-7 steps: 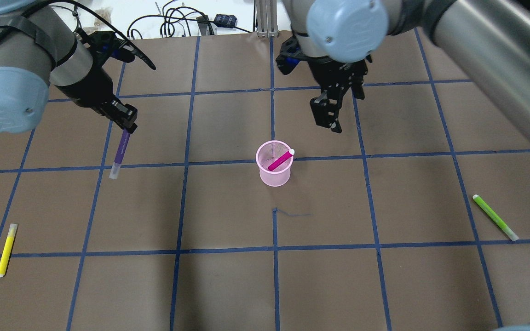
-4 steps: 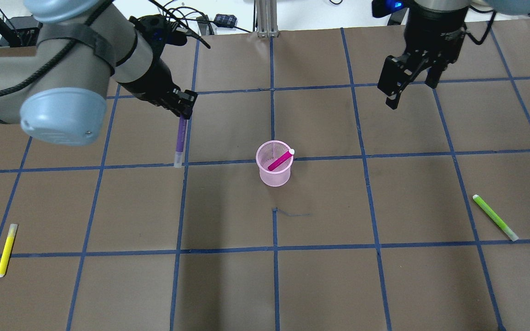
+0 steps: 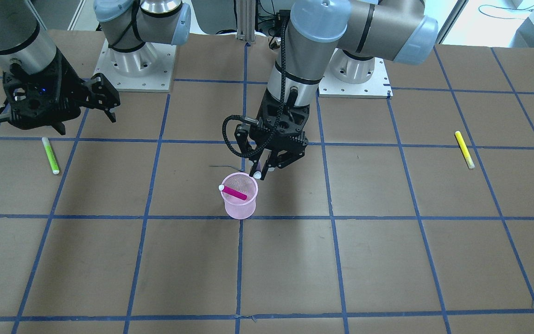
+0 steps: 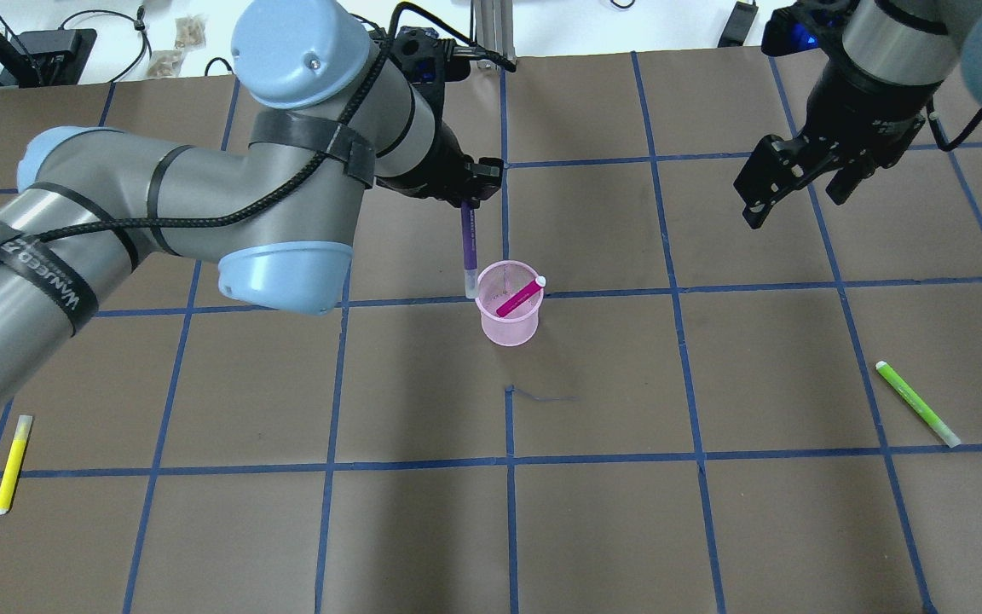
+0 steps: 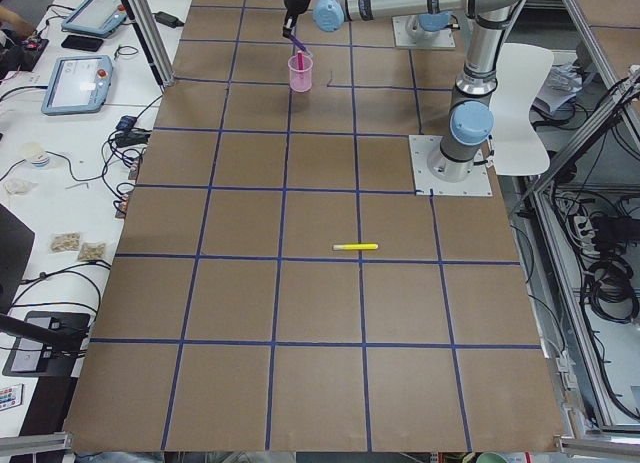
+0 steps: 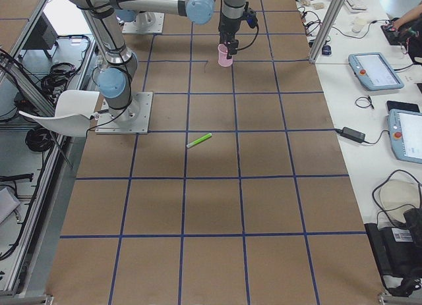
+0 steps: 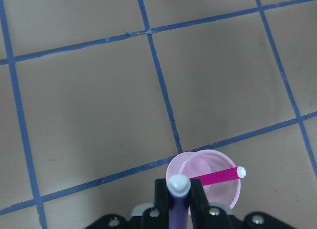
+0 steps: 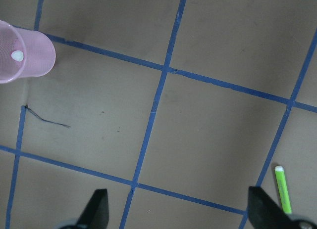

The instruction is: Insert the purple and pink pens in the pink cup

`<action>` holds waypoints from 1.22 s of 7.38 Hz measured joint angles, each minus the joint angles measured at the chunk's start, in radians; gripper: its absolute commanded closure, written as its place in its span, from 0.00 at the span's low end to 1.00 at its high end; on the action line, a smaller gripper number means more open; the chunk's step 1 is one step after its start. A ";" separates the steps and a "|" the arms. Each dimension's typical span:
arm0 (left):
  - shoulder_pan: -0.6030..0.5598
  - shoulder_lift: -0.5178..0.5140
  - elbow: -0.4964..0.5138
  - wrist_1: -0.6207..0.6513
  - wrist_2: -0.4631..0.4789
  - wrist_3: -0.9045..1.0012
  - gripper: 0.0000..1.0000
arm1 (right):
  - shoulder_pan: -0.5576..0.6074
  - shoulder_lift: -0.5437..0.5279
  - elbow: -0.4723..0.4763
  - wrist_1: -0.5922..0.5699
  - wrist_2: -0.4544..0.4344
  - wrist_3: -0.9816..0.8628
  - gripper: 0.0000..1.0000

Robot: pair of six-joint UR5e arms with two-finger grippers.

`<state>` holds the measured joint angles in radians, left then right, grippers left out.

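Observation:
The pink mesh cup stands at mid-table with the pink pen leaning inside it. My left gripper is shut on the purple pen, which hangs upright with its white tip just at the cup's left rim. In the left wrist view the purple pen sits between the fingers, over the near edge of the cup. In the front view the pen's tip is just above the rim of the cup. My right gripper is open and empty, far to the right.
A yellow pen lies at the near left of the table. A green pen lies at the near right, and it also shows in the right wrist view. Blue tape lines grid the brown table.
My left arm has carried the purple pen rightward, from the left of the table to the cup's rim. My right arm has moved away from the cup to the far right.

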<state>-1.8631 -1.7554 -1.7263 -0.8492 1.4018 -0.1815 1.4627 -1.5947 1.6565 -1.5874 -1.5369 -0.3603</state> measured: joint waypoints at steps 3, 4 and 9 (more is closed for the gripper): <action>-0.018 -0.078 0.009 0.118 -0.028 -0.084 1.00 | -0.008 -0.081 0.076 -0.035 -0.007 0.163 0.00; -0.021 -0.086 0.003 0.125 -0.029 -0.088 1.00 | -0.004 -0.082 0.044 0.006 -0.012 0.252 0.00; -0.018 -0.092 -0.054 0.131 -0.025 -0.044 1.00 | 0.075 -0.044 -0.027 0.070 -0.014 0.411 0.00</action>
<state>-1.8813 -1.8473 -1.7808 -0.7184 1.3768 -0.2252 1.5376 -1.6391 1.6291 -1.5176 -1.5513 0.0504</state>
